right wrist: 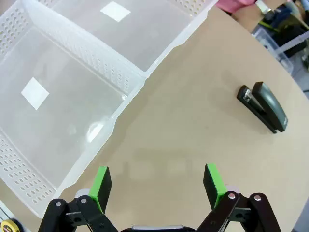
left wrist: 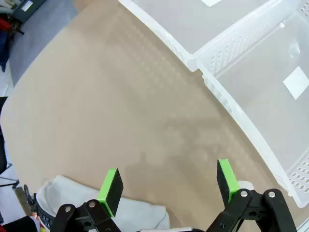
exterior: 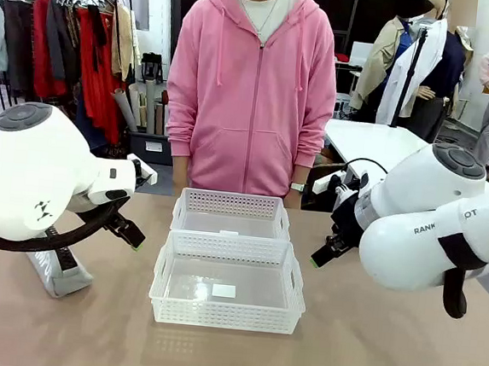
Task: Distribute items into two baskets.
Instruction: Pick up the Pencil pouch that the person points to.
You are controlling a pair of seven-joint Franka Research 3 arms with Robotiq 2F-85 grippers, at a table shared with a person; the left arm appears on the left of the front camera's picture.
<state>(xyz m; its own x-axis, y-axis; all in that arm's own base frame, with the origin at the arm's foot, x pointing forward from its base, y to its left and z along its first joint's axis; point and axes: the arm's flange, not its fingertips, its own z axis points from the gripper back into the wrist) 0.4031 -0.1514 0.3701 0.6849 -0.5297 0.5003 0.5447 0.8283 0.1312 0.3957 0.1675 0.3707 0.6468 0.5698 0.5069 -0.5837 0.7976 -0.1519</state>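
**A:** How do the grippers stand?

**B:** Both are spread wide with nothing between the pads. The left gripper (left wrist: 169, 186) hangs over bare table (left wrist: 120, 111), and the right gripper (right wrist: 157, 181) does the same on its side.

**A:** And the items?

**B:** The small black stapler (right wrist: 263, 106) lies up and to the right of the right gripper's fingers in its wrist view. It sits alone on open tabletop near the rounded table edge, well apart from the baskets. The grey pouch (left wrist: 72, 195) lies low in the left wrist view, just beside the pad on that view's left and close to the table's curved edge.

**A:** Where are the baskets?

**B:** They sit between the two grippers, touching along one long side. One basket (exterior: 224, 320) is nearer, and the other basket (exterior: 233, 201) is beyond it, towards the person (exterior: 253, 89).

**A:** Any room to move?

**B:** In the right wrist view, the nearer basket's rim runs just beside the left-hand pad, and the table is open ahead and to the right. For the left gripper, the basket walls line the view's right and the table is bare ahead.
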